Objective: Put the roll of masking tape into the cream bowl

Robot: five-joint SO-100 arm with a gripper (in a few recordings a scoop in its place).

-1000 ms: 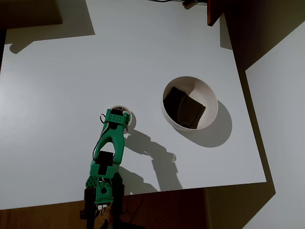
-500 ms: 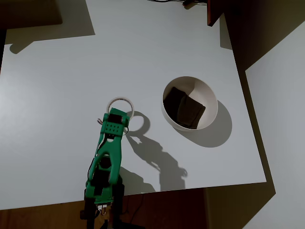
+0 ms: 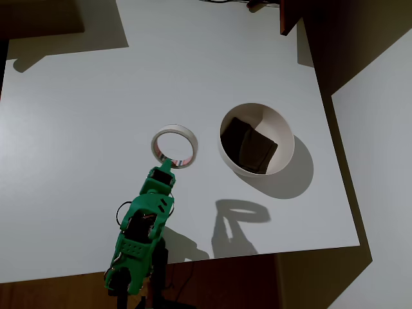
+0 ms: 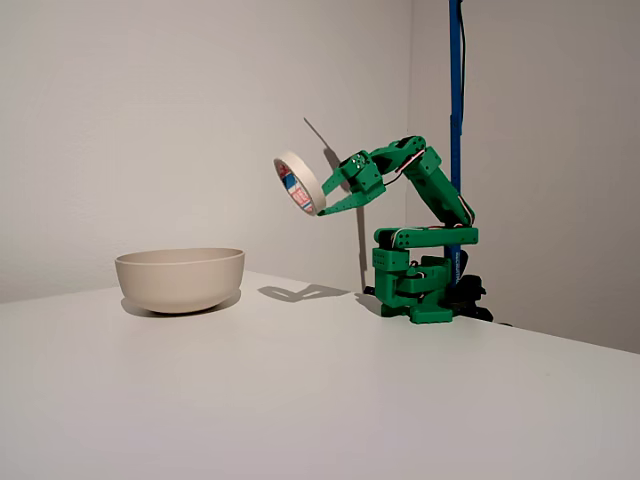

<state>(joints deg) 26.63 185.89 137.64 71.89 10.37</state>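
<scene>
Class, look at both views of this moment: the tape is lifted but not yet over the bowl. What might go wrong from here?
1. The end effector pinches the roll of masking tape only at its lower rim, so the tilted roll might slip or swing during travel.
2. The cream bowl lies off to the side; released early, the roll lands on the table and may roll away.
3. A dark piece in the bowl could make the roll bounce.

Roll of masking tape point(image 3: 174, 146): small off-white ring, wide round hole, red marks on inner face; tilted, raised well above the worktop point(image 4: 297, 183), apart from the bowl.

Cream bowl point(image 3: 280, 129): large, round, smooth sloped walls; upright on worktop point(image 4: 180, 277); dark brown squarish piece point(image 3: 248, 145) at bottom.
</scene>
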